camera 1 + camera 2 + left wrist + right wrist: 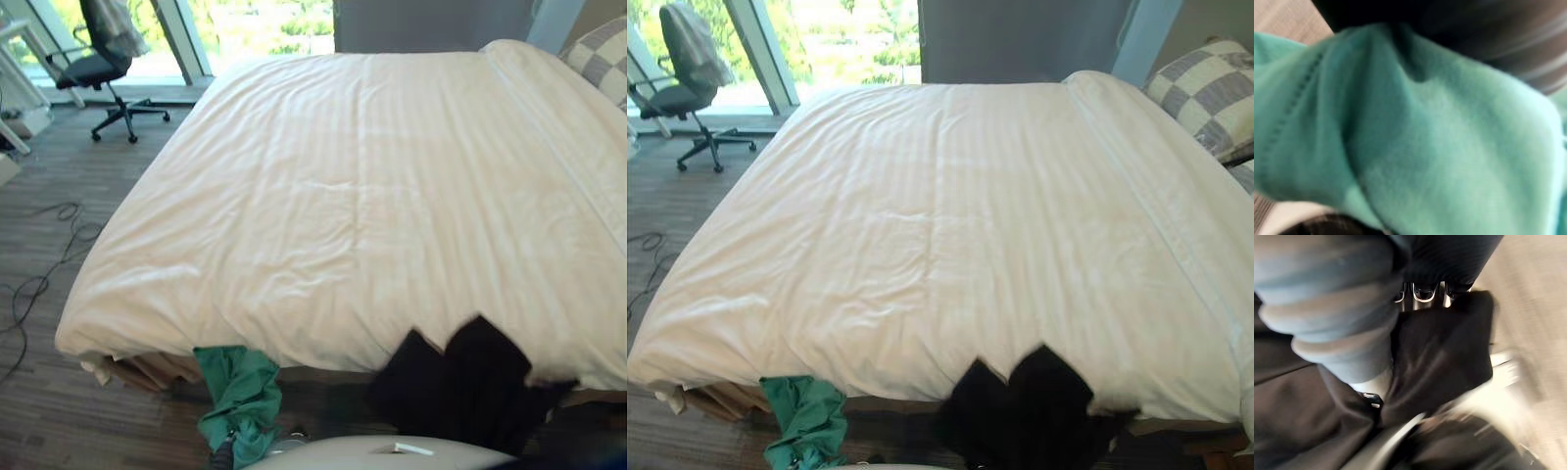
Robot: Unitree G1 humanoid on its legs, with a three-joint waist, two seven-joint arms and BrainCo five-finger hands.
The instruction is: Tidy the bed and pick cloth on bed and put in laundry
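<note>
green cloth (240, 392) hung before the bed's (343, 196) near edge on the left hand (1508, 44), held in its closed fingers; the right hand's (1449, 254) fingers (1422, 293) curled into the black cloth (470, 382) to its right. the bed looked tidy, so next both cloths needed carrying to the laundry.

Black swivel office chair (95, 69) stood on dark wood-plank floor (69, 171) near window (857, 34) — grey-and-white checked pillow (1205, 90) lay far right.

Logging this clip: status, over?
Left hand draped in green cloth; right hand against black cloth; left grip closed, right grip unseen. Both cloths at white duvet's near edge. Nothing blocking.
</note>
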